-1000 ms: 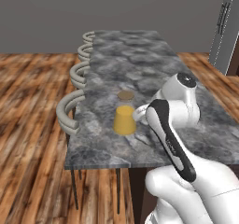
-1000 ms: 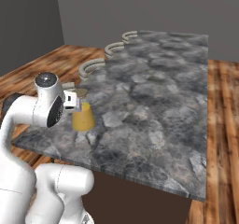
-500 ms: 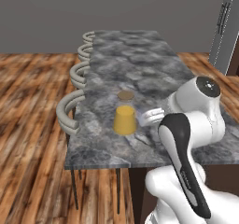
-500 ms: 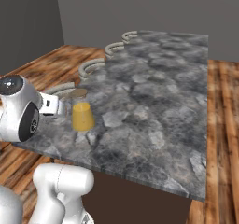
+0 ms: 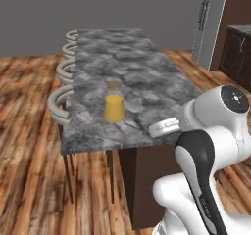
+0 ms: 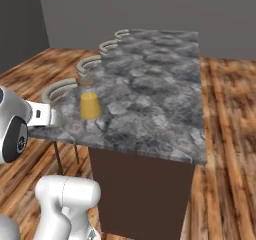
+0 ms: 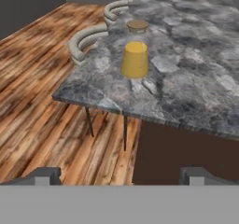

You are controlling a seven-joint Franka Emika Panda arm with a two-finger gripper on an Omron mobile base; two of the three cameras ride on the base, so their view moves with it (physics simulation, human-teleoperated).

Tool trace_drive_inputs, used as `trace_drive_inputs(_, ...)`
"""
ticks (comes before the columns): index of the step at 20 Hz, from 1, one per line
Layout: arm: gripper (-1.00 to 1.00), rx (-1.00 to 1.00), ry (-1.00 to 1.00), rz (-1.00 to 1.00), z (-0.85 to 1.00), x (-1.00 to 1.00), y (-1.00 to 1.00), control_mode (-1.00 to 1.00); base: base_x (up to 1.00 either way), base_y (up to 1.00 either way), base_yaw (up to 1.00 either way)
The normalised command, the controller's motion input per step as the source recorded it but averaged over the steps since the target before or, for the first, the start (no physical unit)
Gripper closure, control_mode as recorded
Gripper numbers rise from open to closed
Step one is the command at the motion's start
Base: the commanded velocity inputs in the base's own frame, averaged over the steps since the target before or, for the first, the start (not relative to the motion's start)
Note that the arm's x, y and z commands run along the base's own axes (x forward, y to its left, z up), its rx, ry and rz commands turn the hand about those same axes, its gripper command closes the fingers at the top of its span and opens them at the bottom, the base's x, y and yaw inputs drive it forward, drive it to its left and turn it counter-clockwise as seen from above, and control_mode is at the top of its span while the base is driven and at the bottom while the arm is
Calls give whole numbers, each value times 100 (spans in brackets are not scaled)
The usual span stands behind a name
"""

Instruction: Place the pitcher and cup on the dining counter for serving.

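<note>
Already the clear glass pitcher with its flat brown lid (image 5: 114, 105) stands upright on the long grey marbled dining counter (image 5: 127, 67), near the end closest to the robot and toward the edge lined with stools. Its long axis runs straight up, base on the stone, lid on top; no spout or handle shows, so I cannot tell any sideways facing.

Going left to right in the left base view: the pale curved-back stools (image 5: 61, 106) line the counter's edge, then comes the pitcher, then bare stone, then the white arm rising at the lower right. The two-finger gripper (image 7: 121, 175) sits off the counter's near end, back from the pitcher and touching nothing; in the hand view its dark fingertips (image 7: 45, 174) stand wide apart with nothing between them.

The pitcher looks placed, so the step in hand is probably pulling away to fetch the small yellow cup, which I cannot make out here. To do that well, the hand should back straight off along its own line, staying level or rising, so neither finger clips the counter edge or the pitcher. Fingers can stay spread for the next grasp. Any swing of the arm is best kept away from the lid.
</note>
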Motion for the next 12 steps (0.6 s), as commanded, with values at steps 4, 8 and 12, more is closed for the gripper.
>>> trace_drive_inputs(4, -100, 0, 0, 0, 0, 0, 0, 100, -86, 0, -65)
trace_drive_inputs(8, -100, 0, 0, 0, 0, 0, 0, 100, -56, 0, -77)
trace_drive_inputs(12, -100, 0, 0, 0, 0, 0, 0, 100, -12, 0, -88)
